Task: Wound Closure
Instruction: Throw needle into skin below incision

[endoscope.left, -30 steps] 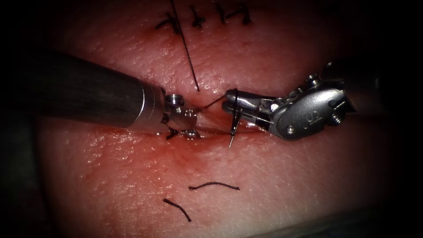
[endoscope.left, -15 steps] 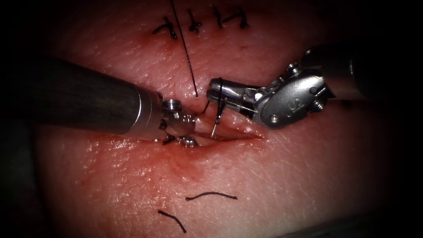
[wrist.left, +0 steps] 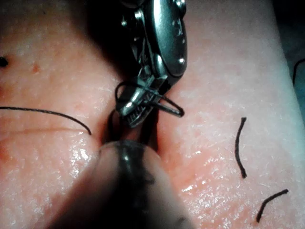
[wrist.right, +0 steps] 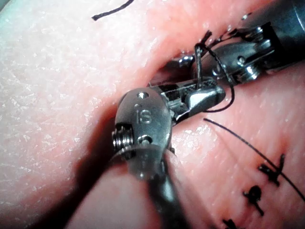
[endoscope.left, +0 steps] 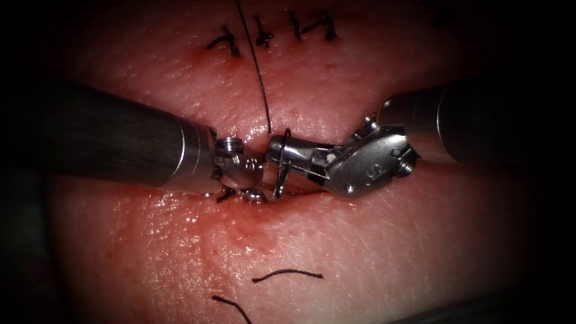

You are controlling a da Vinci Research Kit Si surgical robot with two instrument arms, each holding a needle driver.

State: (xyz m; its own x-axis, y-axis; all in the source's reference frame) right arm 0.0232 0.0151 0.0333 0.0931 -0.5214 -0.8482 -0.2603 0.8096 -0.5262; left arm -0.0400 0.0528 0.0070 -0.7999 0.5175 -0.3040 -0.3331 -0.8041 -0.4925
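Note:
My right tool (endoscope.left: 275,150) comes in from the right, its jaws shut on the curved needle (endoscope.left: 281,177) nearer its tail than its point. The needle hangs down from the jaws, and its point sits at the open cut (endoscope.left: 312,191); I cannot tell whether it has pierced the tissue (endoscope.left: 360,240). My left tool (endoscope.left: 240,193) dips into the cut just left of the needle. A long thread (endoscope.left: 258,78) runs down from above and ends in the far lip. The right wrist view shows the needle (wrist.right: 198,67) rising from the right jaws' tip (wrist.right: 209,90), close to the left tool (wrist.right: 238,59).
Several dark finished stitches (endoscope.left: 264,33) lie on the tissue at the back. Two cut thread ends (endoscope.left: 288,275) (endoscope.left: 231,305) lie on the near tissue. Red fluid wets the tissue around the cut. The left shaft (endoscope.left: 120,138) crosses the left half.
My right tool has moved left and slightly down with the needle, closing on the left tool. The needle's point has come down to the cut. The left tool has barely moved.

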